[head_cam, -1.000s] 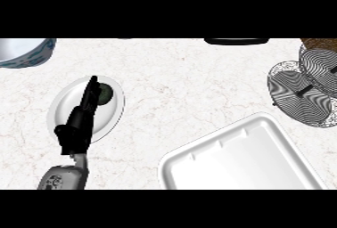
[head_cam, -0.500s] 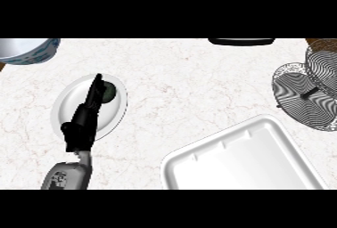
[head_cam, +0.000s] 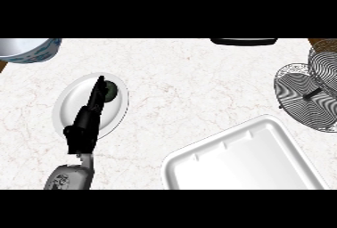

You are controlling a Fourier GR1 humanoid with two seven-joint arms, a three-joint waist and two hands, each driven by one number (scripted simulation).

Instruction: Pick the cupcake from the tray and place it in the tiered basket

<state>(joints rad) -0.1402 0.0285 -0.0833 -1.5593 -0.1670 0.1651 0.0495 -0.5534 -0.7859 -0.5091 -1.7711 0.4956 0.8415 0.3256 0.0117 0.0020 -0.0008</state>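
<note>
Left hand [head_cam: 88,119] lies over the plate [head_cam: 67,99], fingers straight and pressed together, tips pointing up-right. A dark round item [head_cam: 112,90], likely the cupcake, sits on the plate's upper right, just beside the fingertips. It is on the plate, not the tray [head_cam: 263,147]. Basket [head_cam: 308,99] stands well right of the plate. Right hand not visible; left is nearer.

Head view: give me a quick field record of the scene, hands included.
left hand: open, fingers straight, over the white plate
dark round item: on the plate, at the fingertips; identity unclear
right hand: not in view
tray: white, lower right, no cupcake visible
tiered basket: wire, right edge
bowl: top left corner
</note>
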